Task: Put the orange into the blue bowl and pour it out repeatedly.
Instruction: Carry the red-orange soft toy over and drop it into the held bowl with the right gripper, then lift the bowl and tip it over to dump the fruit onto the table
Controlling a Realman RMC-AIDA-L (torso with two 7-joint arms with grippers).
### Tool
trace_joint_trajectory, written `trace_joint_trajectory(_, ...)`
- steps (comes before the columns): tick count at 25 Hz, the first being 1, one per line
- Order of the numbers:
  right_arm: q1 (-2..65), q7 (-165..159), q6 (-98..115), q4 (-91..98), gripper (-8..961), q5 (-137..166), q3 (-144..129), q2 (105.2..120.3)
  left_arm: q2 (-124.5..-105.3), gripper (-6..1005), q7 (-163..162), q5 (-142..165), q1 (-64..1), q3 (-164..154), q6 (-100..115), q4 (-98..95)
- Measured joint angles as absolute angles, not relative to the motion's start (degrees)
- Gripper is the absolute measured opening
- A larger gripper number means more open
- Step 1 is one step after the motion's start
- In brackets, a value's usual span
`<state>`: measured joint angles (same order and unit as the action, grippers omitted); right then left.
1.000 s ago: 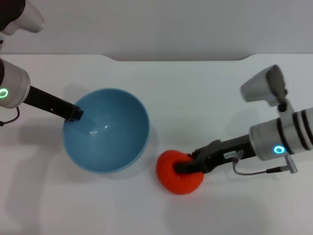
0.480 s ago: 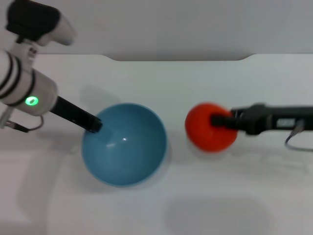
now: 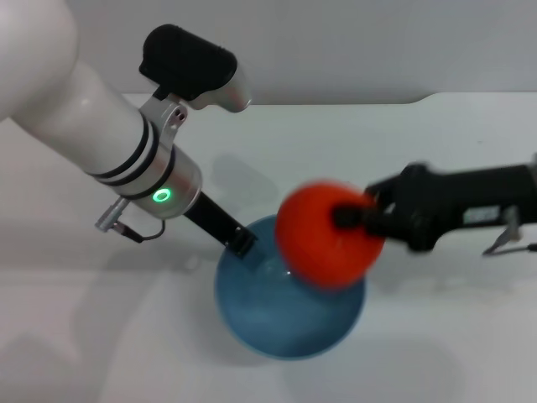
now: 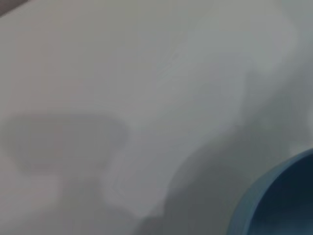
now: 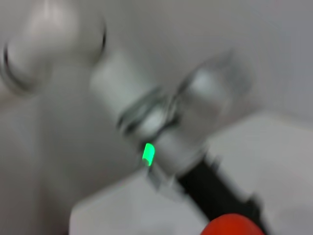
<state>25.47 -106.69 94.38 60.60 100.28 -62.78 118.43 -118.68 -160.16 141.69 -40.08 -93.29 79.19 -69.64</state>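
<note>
The blue bowl (image 3: 277, 323) is in the middle of the white table in the head view. My left gripper (image 3: 242, 243) is shut on its far-left rim. The bowl's rim also shows in the left wrist view (image 4: 266, 196). My right gripper (image 3: 346, 218) comes in from the right, shut on the orange (image 3: 315, 239), and holds it in the air above the bowl's far-right side. The orange also shows at the edge of the right wrist view (image 5: 230, 226), with the left arm (image 5: 156, 127) behind it.
The white table (image 3: 445, 336) ends at a grey wall along the back. My left forearm (image 3: 101, 143) reaches in over the table's left side. No other objects show on the table.
My left gripper has dragged the bowl to the right and nearer. My right gripper has lifted the orange off the table and carried it left, over the bowl.
</note>
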Motion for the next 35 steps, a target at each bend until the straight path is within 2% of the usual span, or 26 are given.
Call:
trace_joint_trajectory(2, 26.6, -106.8, 94.2, 60.3, 31, 103.8, -65.5, 118.48, -118.67, -1, -160.3, 141.1, -40.8, -93.5, 79.1, -69.7)
trace_joint_trajectory(7, 29.2, -107.5, 91.6, 57.3, 48, 107.4, -70.7, 118.66, -118.56, -1, -160.4, 140.0, -41.7, -93.0, 79.1, -70.6)
trace_joint_trajectory(18, 28.3, -113.0, 91.9, 59.3, 455, 107.8, -65.6, 118.23, -118.29, -1, -160.1, 140.1, -41.6, -93.1, 77.9, -71.5)
trace_joint_trajectory(19, 27.7, -114.4, 92.4, 60.5, 454, 107.7, -63.4, 118.23, -118.25, -1, -160.0, 140.6, -41.0, -93.3, 76.8, -72.2)
trace_joint_trajectory(22, 25.7, -117.6, 93.2, 64.1, 452, 107.7, -56.7, 118.29, -118.12, -1, -159.6, 143.4, -37.7, -94.1, 72.3, -76.4)
trace_joint_trajectory(28, 23.0, -121.7, 95.3, 65.9, 449, 115.4, -44.4, 118.18, -118.09, -1, -154.3, 147.3, -26.0, -96.7, 56.6, -88.2)
trace_joint_trajectory(29, 22.9, -122.1, 95.7, 65.0, 448, 117.4, -42.7, 117.98, -118.09, -1, -154.3, 147.3, -26.0, -96.7, 56.6, -88.2)
trace_joint_trajectory(30, 22.8, -122.4, 96.0, 64.1, 448, 119.4, -41.3, 117.8, -118.05, -1, -152.4, 147.2, -23.3, -97.7, 52.2, -89.7)
trace_joint_trajectory(31, 22.7, -122.4, 96.4, 63.3, 448, 121.3, -40.5, 117.66, -118.04, -1, -147.0, 147.2, -17.6, -101.1, 42.0, -92.3)
trace_joint_trajectory(35, 22.0, -122.4, 96.2, 61.6, 449, 125.6, -38.0, 117.64, -117.95, -1, -136.9, 147.3, -10.2, -108.7, 25.7, -93.6)
